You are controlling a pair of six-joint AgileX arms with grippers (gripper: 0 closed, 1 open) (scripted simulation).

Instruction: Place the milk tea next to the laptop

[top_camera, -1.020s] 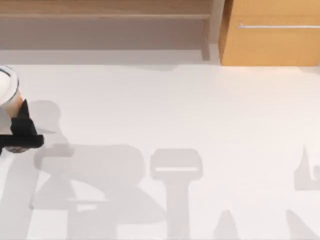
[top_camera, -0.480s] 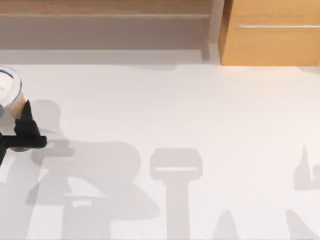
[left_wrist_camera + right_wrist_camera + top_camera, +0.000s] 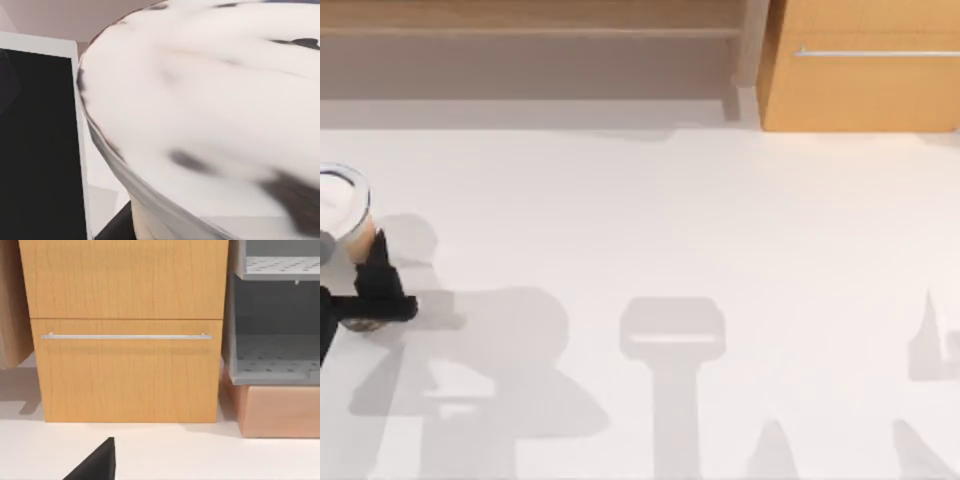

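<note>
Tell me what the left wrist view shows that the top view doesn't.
The left wrist view adds a dark panel with a pale frame right beside the cup, probably the laptop's screen. The top view adds the left gripper, jaws closed on the cup's lower body at the left edge of the table, and a wooden cabinet at the back right. Both share the milk tea, its white domed lid seen close up from the wrist.

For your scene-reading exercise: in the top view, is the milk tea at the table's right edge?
No, the milk tea sits at the table's far left edge, by the left hand.
</note>
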